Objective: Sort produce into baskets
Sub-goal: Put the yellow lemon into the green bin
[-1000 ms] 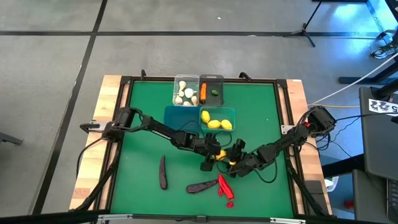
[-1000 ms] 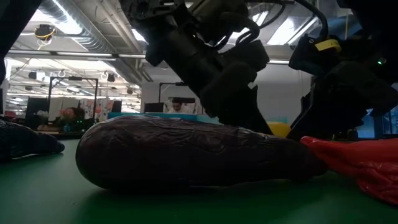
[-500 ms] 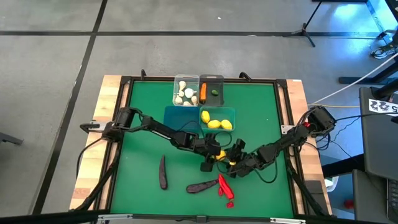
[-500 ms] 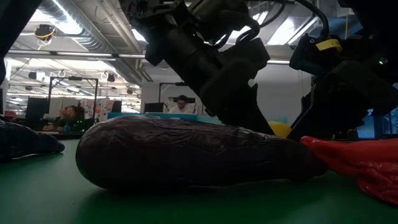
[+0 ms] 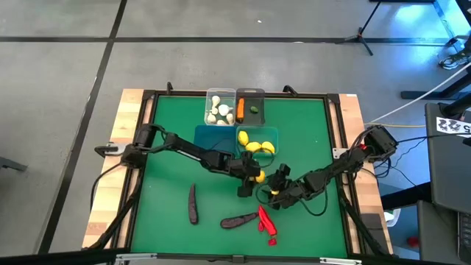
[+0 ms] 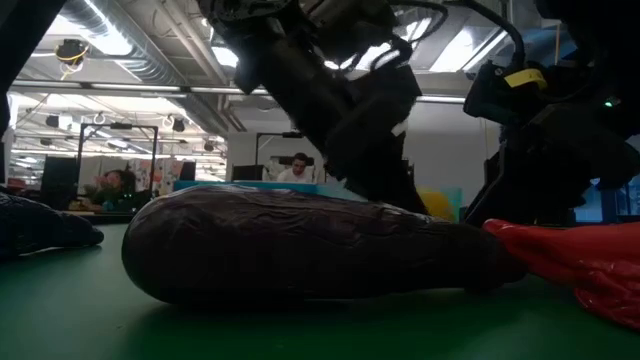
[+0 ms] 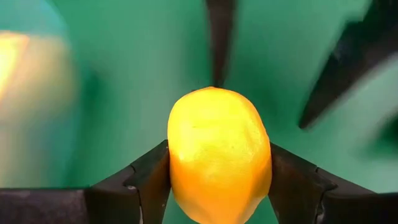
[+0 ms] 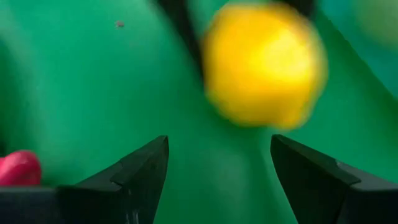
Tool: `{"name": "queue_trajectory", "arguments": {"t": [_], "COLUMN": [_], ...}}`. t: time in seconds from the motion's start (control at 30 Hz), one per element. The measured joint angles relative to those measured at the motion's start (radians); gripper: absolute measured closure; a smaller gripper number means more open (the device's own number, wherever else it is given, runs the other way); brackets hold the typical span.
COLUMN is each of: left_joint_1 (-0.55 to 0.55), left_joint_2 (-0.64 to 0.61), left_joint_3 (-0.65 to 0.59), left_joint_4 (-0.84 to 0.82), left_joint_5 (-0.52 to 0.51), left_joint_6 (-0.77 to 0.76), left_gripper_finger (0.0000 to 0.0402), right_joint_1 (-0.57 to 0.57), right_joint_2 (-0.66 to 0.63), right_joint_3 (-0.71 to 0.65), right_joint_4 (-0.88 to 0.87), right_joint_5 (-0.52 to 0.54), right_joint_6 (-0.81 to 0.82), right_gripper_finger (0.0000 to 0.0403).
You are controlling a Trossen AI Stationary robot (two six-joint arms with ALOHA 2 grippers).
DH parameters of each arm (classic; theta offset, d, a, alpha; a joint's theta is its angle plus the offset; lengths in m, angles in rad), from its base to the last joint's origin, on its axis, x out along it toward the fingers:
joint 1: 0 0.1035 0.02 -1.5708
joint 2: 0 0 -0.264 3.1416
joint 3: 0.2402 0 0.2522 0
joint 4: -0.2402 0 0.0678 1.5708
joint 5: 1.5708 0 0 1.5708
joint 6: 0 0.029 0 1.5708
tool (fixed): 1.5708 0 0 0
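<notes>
My left gripper (image 5: 252, 177) is shut on a yellow lemon (image 7: 219, 155) over the green mat, just near of the baskets. My right gripper (image 8: 217, 174) is open and empty, close by on the lemon's near right in the high view (image 5: 276, 188). The clear basket (image 5: 219, 107) holds white garlic. The dark grey basket (image 5: 251, 107) holds the orange carrot and a green piece. One teal basket (image 5: 259, 141) holds lemons; the other (image 5: 213, 136) is beside it. Two eggplants (image 5: 193, 202) (image 5: 239, 220) and red chilies (image 5: 263, 218) lie on the mat. My left gripper pinches the lemon between its two fingers, one on each of two opposite sides (image 7: 174, 168). The lemon fills the gap between the fingers (image 7: 146, 180) and stands out past their ends. In the low view the lemon (image 6: 437, 203) shows clear of the mat.
The wooden table rim (image 5: 132, 118) frames the green mat. Free mat lies at the left (image 5: 165, 147) and far right (image 5: 309, 125). In the low view an eggplant (image 6: 300, 245) and a chili (image 6: 580, 260) lie close in front. People show in the room behind.
My left gripper has gone a little toward the table's far edge and the baskets, shut on the lemon, and has carried it away from my right gripper. My right gripper has kept nearly still.
</notes>
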Motion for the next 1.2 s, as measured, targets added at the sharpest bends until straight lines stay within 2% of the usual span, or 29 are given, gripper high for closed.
{"name": "queue_trajectory", "arguments": {"t": [0.17, 0.3, 0.47, 0.63, 1.2], "left_joint_1": [0.008, 0.003, 0.019, 0.068, 0.233], "left_joint_2": [-0.072, -0.138, -0.171, -0.16, -0.081], "left_joint_3": [0.0, 0.0, 0.001, 0.001, 0.001], "left_joint_4": [-0.046, -0.084, -0.024, 0.04, 0.051], "left_joint_5": [-0.03, -0.136, -0.282, -0.288, -0.245], "left_joint_6": [-0.015, 0.019, 0.049, 0.051, 0.017], "left_gripper_finger": [0.0181, 0.0181, 0.0181, 0.018, 0.018], "right_joint_1": [0.002, 0.001, 0.001, 0.001, 0.001], "right_joint_2": [0.0, 0.0, 0.0, 0.0, 0.0], "right_joint_3": [-0.001, -0.001, -0.001, -0.001, -0.001], "right_joint_4": [-0.059, -0.086, -0.09, -0.091, -0.09], "right_joint_5": [-0.006, -0.007, -0.001, 0.003, 0.004], "right_joint_6": [0.051, 0.076, 0.079, 0.08, 0.08], "right_gripper_finger": [0.0123, 0.0123, 0.0123, 0.0123, 0.0123]}}
